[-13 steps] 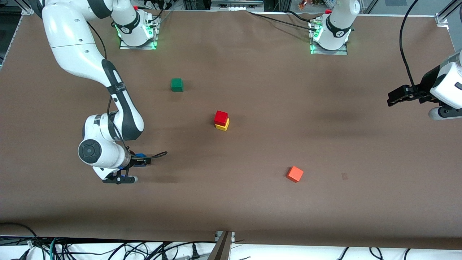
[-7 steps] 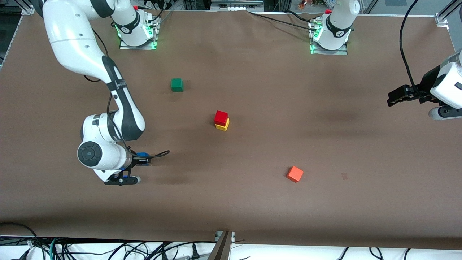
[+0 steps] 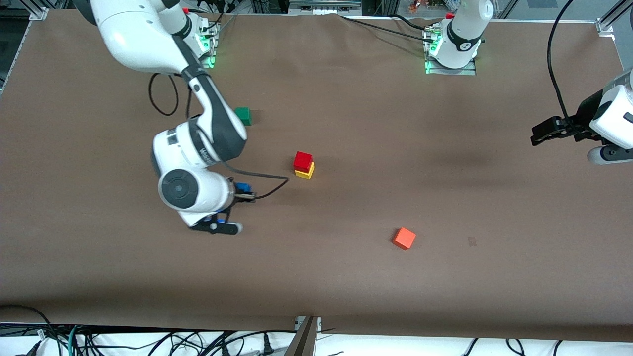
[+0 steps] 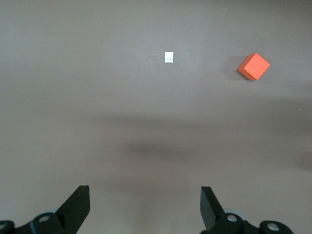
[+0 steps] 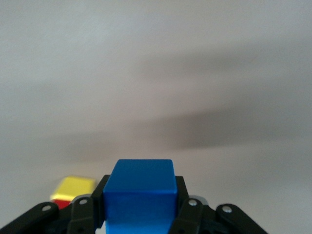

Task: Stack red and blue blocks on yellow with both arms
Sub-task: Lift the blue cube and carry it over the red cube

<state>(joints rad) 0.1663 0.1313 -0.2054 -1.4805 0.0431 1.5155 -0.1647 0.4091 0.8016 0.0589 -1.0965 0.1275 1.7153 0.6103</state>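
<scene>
A brown matte desk [image 3: 346,277] fills the view under soft, even light. Black cables [image 3: 148,341] tangle along its near edge. Metal framing [image 3: 34,12] stands at its corners.

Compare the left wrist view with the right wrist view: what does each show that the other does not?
Only the left wrist view shows the orange cube, a small white tag on the table, and the left gripper, open and empty. Only the right wrist view shows the blue block clamped in the right gripper, with the red block and yellow block together at the frame's edge. Both share the bare brown table.
</scene>
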